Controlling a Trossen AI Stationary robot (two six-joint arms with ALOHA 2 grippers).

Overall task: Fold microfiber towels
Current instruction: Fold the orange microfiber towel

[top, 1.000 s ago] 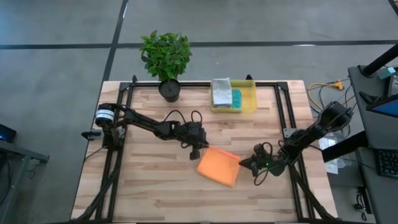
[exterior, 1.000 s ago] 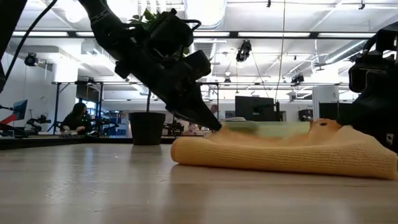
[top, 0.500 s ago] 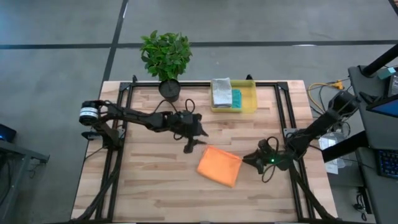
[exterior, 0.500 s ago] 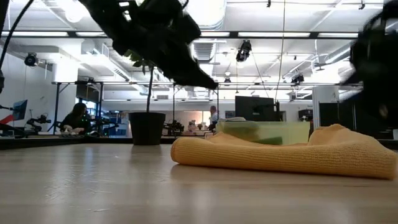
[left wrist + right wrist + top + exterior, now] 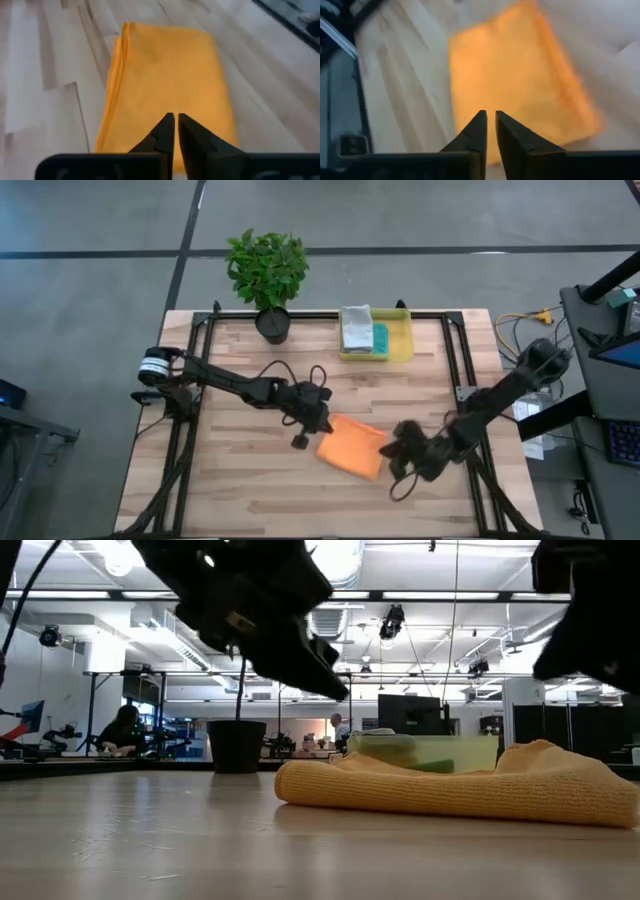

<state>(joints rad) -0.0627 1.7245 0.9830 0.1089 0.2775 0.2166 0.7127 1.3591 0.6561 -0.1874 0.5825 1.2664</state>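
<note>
A folded orange microfiber towel [image 5: 353, 446] lies flat on the wooden table, seen close up in the left wrist view [image 5: 165, 75] and the right wrist view [image 5: 515, 75]. My left gripper [image 5: 318, 425] hangs shut just above the towel's left end, and its tips [image 5: 335, 690] are clear of the cloth. My right gripper [image 5: 398, 452] is shut and raised over the towel's right end [image 5: 590, 620]. Neither gripper holds anything. Folded grey [image 5: 355, 328] and teal [image 5: 380, 338] towels sit in the bin.
A translucent yellow bin [image 5: 405, 352] stands at the table's far edge, right of centre. A potted plant [image 5: 268, 275] stands at the far edge to the bin's left. Black frame rails run along the table's left and right sides [image 5: 455, 370]. Bare wood lies near and left of the towel.
Both grippers have come up off the orange towel: the left from its far-left corner, the right from its right end, rising well above the table. The towel has stayed folded where it was.
</note>
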